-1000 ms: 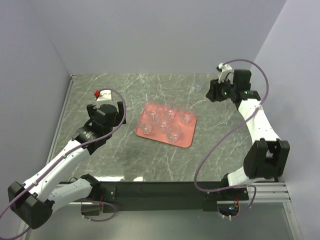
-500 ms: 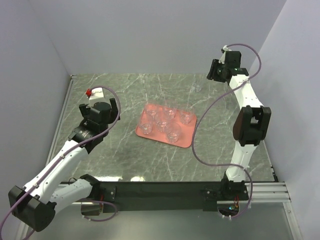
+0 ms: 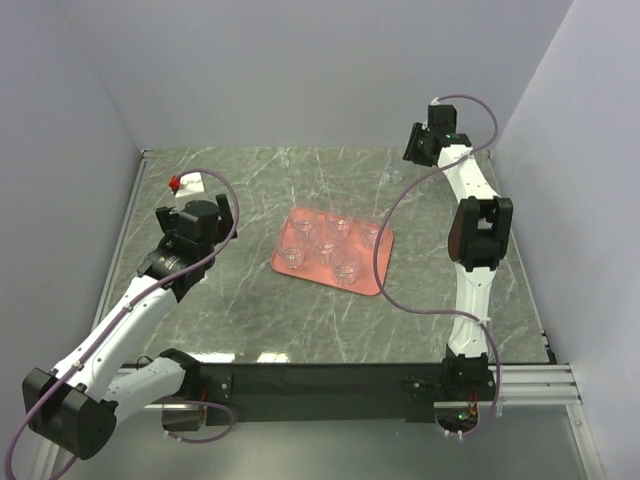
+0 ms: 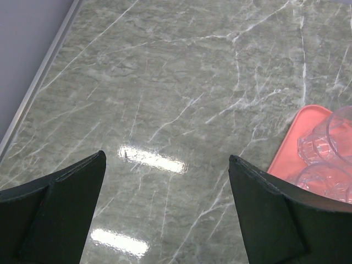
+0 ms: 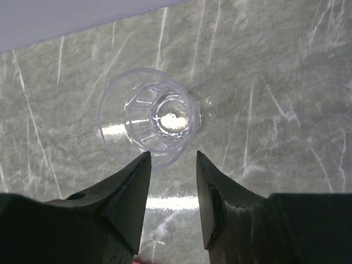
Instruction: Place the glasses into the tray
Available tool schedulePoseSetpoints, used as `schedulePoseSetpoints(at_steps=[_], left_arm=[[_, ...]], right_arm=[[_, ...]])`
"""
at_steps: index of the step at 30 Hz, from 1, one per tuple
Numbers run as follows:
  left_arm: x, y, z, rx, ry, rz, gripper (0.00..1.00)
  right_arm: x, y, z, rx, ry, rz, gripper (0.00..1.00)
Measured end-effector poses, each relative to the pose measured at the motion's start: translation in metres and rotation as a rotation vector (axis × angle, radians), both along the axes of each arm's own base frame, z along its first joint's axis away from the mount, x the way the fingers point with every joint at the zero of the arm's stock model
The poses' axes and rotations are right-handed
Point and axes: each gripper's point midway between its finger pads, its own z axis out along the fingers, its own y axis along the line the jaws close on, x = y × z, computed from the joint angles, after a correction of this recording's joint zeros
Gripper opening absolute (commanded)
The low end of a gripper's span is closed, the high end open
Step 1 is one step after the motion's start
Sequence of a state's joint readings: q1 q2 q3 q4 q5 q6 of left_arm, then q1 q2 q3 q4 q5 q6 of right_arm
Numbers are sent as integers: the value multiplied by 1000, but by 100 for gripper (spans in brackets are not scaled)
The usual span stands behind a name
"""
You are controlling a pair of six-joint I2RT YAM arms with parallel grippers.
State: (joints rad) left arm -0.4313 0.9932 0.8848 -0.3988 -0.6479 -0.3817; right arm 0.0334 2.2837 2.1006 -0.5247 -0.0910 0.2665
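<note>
The salmon-pink tray (image 3: 376,277) lies mid-table with several clear glasses (image 3: 322,238) standing in it. One more clear glass (image 3: 391,175) stands alone on the table near the back wall. In the right wrist view this glass (image 5: 148,115) stands upright just beyond my right gripper (image 5: 172,157), which is open and empty and hangs above it. In the top view the right gripper (image 3: 409,158) is at the back right. My left gripper (image 3: 200,222) is wide open and empty over bare table left of the tray. The left wrist view shows the left gripper (image 4: 166,159), the tray's corner (image 4: 308,116) and two glasses (image 4: 324,142).
The table is green-grey marble with a metal rail (image 3: 128,215) along its left edge. Pale walls close in the back and both sides. The right arm (image 3: 472,240) stands tall at the right, with its cable looping beside the tray.
My right arm has stretched down and reached toward the back wall, bringing its gripper left over the lone glass. My left gripper has drifted slightly left and back.
</note>
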Motion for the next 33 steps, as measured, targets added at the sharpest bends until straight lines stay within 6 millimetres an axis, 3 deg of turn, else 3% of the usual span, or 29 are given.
schedulePoseSetpoints(at_steps=[9, 17, 21, 23, 29, 33], left_arm=[[4, 0, -1, -14, 2, -6, 99], [5, -1, -3, -20, 5, -12, 99], [6, -1, -4, -20, 9, -13, 100], [6, -1, -5, -21, 11, -15, 99], [6, 0, -4, -21, 11, -12, 99], [7, 0, -4, -22, 9, -10, 100]], right_arm=[[9, -5, -9, -29, 3, -36, 33], [12, -1, -30, -43, 33, -35, 24], [14, 1, -29, -50, 28, -33, 5], [12, 1, -30, -55, 33, -29, 1], [12, 1, -30, -64, 23, -21, 0], [-4, 0, -27, -73, 27, -6, 0]])
